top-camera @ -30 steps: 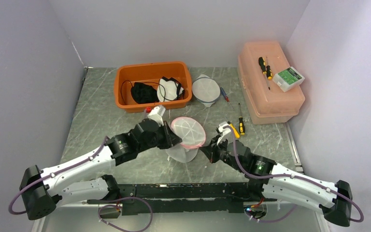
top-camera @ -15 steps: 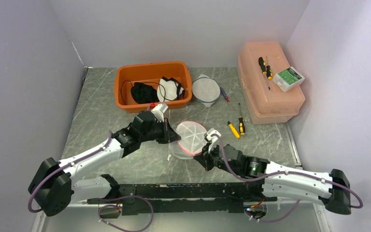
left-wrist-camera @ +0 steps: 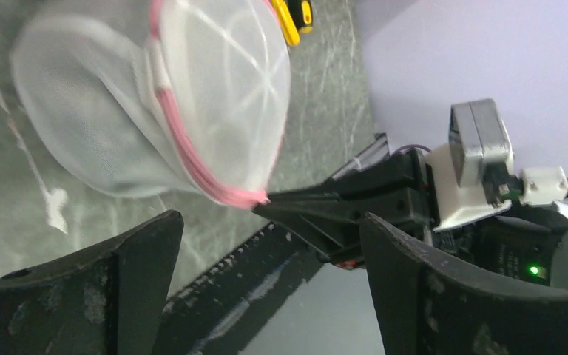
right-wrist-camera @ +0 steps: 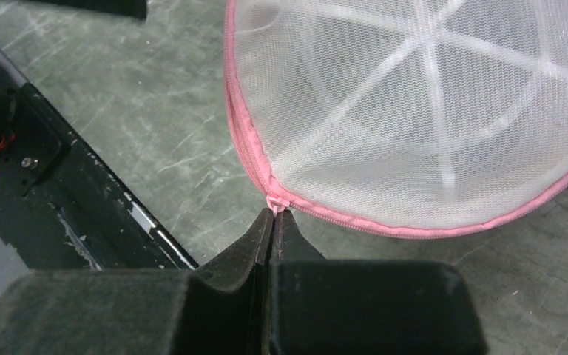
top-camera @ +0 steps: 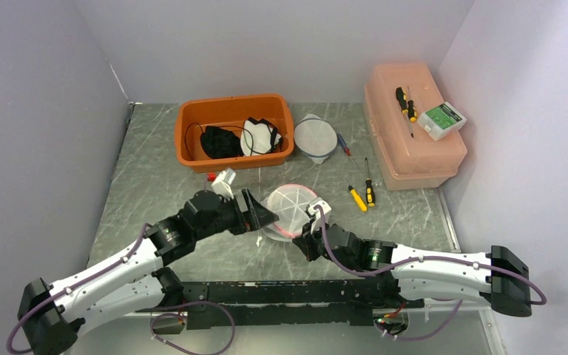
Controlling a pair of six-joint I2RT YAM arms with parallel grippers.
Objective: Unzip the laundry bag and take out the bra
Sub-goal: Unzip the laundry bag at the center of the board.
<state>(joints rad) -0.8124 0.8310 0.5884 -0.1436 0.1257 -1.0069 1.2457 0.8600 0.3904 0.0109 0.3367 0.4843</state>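
The light is soft, white and even, falling from above, and the pale walls [top-camera: 266,44] bounce it back. Under the laundry bag [top-camera: 290,209] only a faint grey shadow lies on the bench [top-camera: 148,177], which has a mild sheen beyond the bag. From overhead everything is sharp. In the left wrist view the bag is smeared, and the fingers [left-wrist-camera: 444,296] of the left claw [left-wrist-camera: 270,229] in front of it are dark and soft. In the right wrist view the mesh is crisp, while the right claw [right-wrist-camera: 274,216] below it blurs towards the lens.

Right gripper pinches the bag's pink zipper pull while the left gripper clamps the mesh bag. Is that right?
No. The left gripper stands open, clear of the laundry bag, as the left wrist view shows; the right gripper does pinch the pink zipper pull.
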